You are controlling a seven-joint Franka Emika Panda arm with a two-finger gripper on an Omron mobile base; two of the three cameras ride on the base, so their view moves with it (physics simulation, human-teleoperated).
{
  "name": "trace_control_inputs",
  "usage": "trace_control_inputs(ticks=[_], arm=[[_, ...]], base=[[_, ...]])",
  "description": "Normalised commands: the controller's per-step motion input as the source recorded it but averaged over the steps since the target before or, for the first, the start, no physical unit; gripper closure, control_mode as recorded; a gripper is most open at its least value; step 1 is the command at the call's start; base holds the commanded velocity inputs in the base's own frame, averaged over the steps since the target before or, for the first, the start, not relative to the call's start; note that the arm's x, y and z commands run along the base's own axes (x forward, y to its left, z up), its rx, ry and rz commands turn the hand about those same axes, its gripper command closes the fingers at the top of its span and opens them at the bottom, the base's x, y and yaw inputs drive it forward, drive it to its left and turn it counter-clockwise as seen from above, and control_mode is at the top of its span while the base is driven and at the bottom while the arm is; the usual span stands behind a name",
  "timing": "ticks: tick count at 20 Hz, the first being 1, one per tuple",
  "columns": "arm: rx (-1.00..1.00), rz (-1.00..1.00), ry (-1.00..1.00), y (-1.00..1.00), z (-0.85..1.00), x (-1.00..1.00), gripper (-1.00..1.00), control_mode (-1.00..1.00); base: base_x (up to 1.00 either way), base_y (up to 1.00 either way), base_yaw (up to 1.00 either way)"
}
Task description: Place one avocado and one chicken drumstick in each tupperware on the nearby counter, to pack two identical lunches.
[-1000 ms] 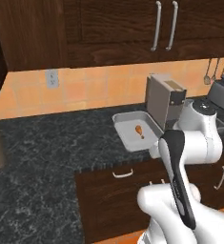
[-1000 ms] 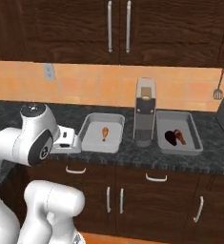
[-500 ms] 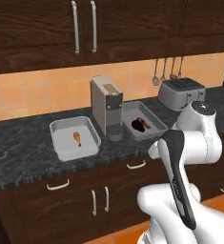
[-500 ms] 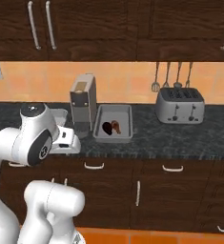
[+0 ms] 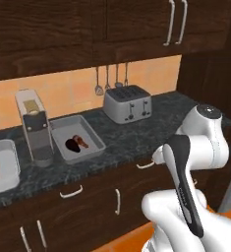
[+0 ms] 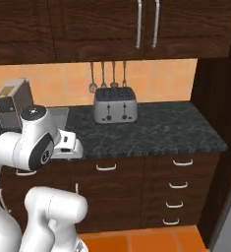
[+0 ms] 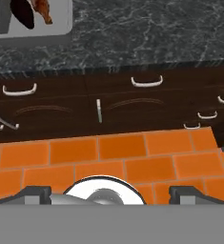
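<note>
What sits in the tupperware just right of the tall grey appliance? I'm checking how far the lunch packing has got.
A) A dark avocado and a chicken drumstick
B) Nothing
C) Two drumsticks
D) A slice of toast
A: in the left base view, that tupperware on the counter holds a dark avocado beside a brown chicken drumstick; the other tupperware holds a drumstick alone.

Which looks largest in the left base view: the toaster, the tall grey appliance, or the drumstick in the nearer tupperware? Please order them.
1. Tall grey appliance, largest in apparent size.
2. Toaster.
3. Drumstick, clearly smallest, inside the tupperware.
</note>
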Motion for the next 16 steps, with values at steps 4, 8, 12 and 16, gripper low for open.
trace_control_inputs(ticks=[4, 8, 12, 16], arm=[[0.00, 0.00, 0.00, 0.00, 0.00, 0.00, -1.00, 1.00], [0.00, 0.00, 0.00, 0.00, 0.00, 0.00, -1.00, 1.00], [0.00, 0.00, 0.00, 0.00, 0.00, 0.00, -1.00, 1.00], [0.00, 0.00, 0.00, 0.00, 0.00, 0.00, -1.00, 1.00]], base=[[-0.21, -1.00, -0.28], [-0.19, -1.00, -0.18], [0.06, -1.00, 0.00], [0.15, -1.00, 0.00]])
